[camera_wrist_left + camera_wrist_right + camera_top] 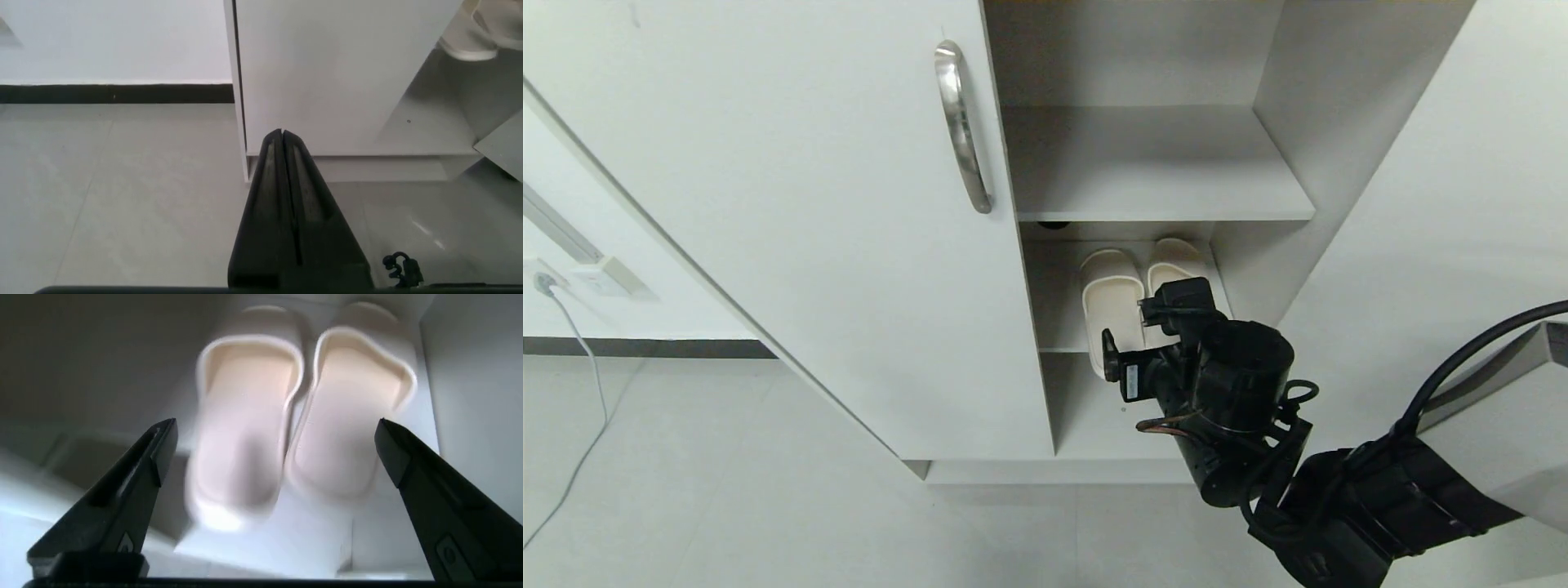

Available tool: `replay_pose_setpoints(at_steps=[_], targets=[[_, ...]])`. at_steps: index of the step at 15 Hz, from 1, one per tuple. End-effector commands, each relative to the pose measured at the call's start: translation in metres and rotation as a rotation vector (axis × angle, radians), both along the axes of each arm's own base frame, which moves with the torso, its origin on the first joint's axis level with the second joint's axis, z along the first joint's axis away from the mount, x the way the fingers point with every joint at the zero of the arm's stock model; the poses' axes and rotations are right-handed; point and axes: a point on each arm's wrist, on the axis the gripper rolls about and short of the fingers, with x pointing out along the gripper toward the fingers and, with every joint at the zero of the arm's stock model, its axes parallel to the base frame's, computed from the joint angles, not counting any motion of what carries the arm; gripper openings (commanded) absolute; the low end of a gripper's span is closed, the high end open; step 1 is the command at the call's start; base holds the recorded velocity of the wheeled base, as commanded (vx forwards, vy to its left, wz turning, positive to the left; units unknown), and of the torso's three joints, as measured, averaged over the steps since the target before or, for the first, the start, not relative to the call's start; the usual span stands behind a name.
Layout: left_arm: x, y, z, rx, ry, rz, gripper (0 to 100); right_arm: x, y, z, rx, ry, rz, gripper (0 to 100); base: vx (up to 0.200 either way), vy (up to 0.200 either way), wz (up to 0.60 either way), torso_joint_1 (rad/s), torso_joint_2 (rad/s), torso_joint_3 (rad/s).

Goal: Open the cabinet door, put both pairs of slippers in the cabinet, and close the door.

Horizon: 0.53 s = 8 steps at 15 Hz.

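Black arm, looped black cables

— How much of the slippers does the head view give?

— Toes and middles. The right gripper and its wrist cover the heel of the right one, and one finger crosses the heel of the left.

— And the right wrist view?

— One slipper is blurred and its rim is soft. The finger bases run off the picture's edge.

— The left wrist view?

— A pale slipper heel, cut off at the corner.

— Anything else?

— A dark spot under the middle shelf is too small to tell. The cabinet door runs past the top edge, and the cable leaves at the left edge.
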Motion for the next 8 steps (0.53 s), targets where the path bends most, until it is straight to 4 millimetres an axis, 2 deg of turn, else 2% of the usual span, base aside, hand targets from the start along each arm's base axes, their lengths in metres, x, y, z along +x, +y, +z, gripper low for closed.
replay_pose_setpoints(at_steps=[1, 3, 8], targets=[[0.0001, 0.0000, -0.0001, 0.000, 0.002, 0.001, 0, 0.0000, -0.0001, 0.0002, 0.000, 0.000, 0.001, 100, -0.200, 0.000, 0.00, -0.012, 0.01, 0.007], [0.0001, 0.0000, 0.0001, 0.000, 0.001, 0.001, 0, -0.0001, -0.0003, 0.0000, -0.001, -0.001, 0.000, 100, -0.200, 0.000, 0.00, 0.000, 0.00, 0.005], [0.0001, 0.0000, 0.0001, 0.000, 0.001, -0.001, 0, -0.0081, -0.0023, 0.0039, -0.004, 0.001, 0.013, 100, 0.000, 0.000, 0.00, 0.000, 0.00, 0.000]])
